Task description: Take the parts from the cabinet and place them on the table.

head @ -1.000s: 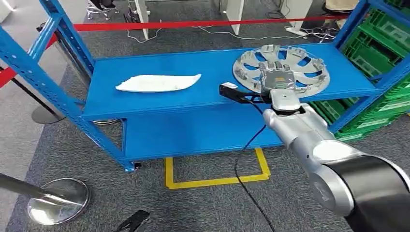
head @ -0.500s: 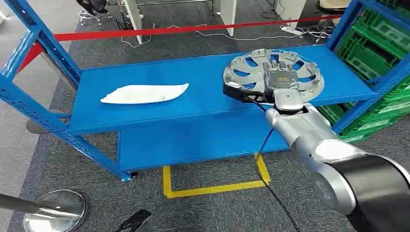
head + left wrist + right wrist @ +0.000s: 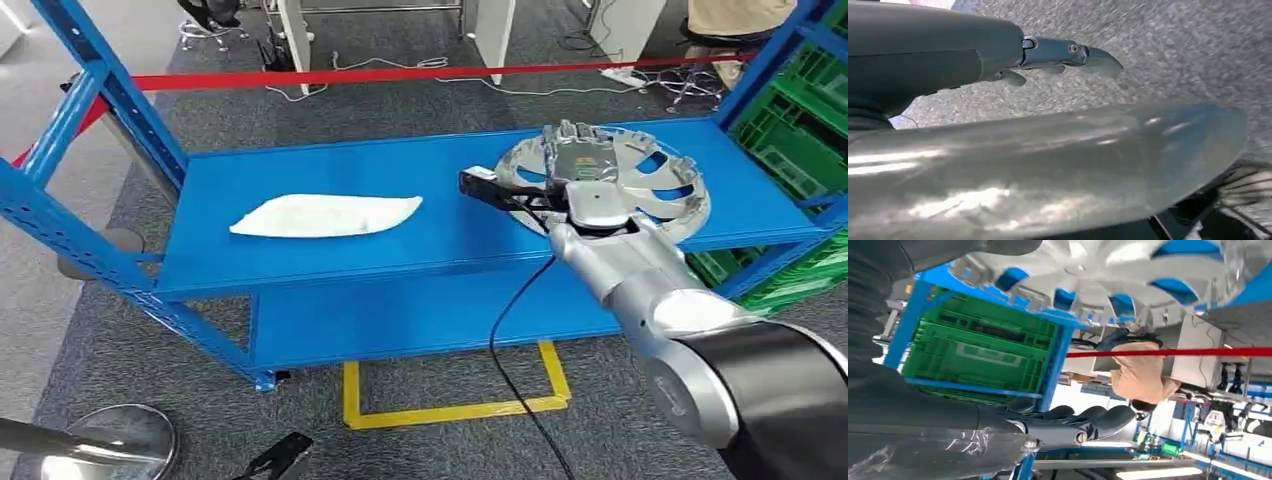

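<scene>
Lying on the top shelf (image 3: 330, 255) of the blue cabinet (image 3: 90, 215), the silver wheel cover (image 3: 655, 195) sits at the right end, with the right hand (image 3: 578, 168) stretched flat over its near-left part, fingers (image 3: 566, 133) extended side by side and gripping nothing; whether they touch the cover cannot be told. A white curved part (image 3: 325, 215) lies well apart on the left half of the same shelf. Green crates (image 3: 800, 120) are stacked to the right of the cabinet, a red barrier tape (image 3: 400, 74) runs behind it, and the left hand (image 3: 1068, 52) hangs over grey carpet (image 3: 1168, 45) with its fingers seemingly apart and holding nothing.
</scene>
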